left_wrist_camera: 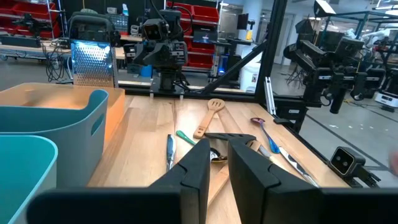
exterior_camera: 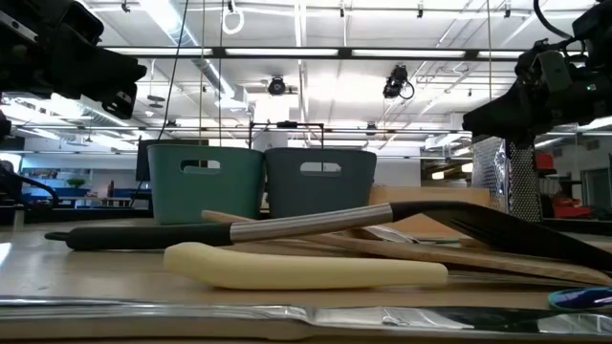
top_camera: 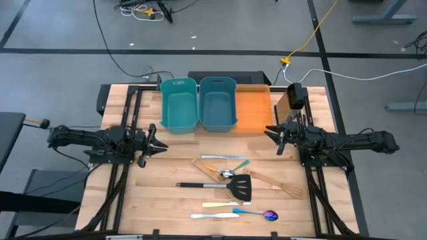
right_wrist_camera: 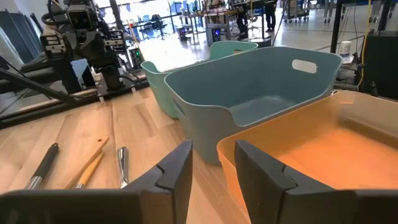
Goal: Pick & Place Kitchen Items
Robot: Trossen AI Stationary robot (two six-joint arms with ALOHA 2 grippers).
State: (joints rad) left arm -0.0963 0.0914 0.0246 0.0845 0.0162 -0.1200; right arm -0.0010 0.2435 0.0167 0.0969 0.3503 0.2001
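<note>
Left gripper: your left gripper [top_camera: 155, 141] hovered at the left of the high view, in front of the bins, above the counter [top_camera: 173, 213]. Its fingers [left_wrist_camera: 193, 177] were a little spread, with a narrow gap between them, and they pinched nothing.

Right gripper: your right gripper [top_camera: 273, 135] hovered at the right of the high view, over the near edge of the orange tray [top_camera: 253, 110]. Its fingers [right_wrist_camera: 177, 171] were also spread apart and empty.

Bins: two teal bins [top_camera: 179, 104] [top_camera: 218, 102] stood side by side in the upper middle of the high view, touching, and the orange tray was just beside the right one.

Grater: a metal grater [top_camera: 295, 97] stood at the right of the tray.

Kitchen items: you had all of them lying on the counter in the lower middle of the high view, between the two arms and well apart from both grippers.

Black slotted spatula: [top_camera: 220, 186] it lay across the middle of the group, handle to the left.

Wooden spatulas: one [top_camera: 275, 183] lay at the right of the group, one [top_camera: 208, 170] crossed under the black one.

Cutlery: a silver knife [top_camera: 223, 157] lay at the top of the group, a cream-handled piece [top_camera: 220, 205] and a silver one [top_camera: 210, 215] at the bottom.

Blue-handled purple spoon: [top_camera: 257, 213] it lay at the lower right of the group.
</note>
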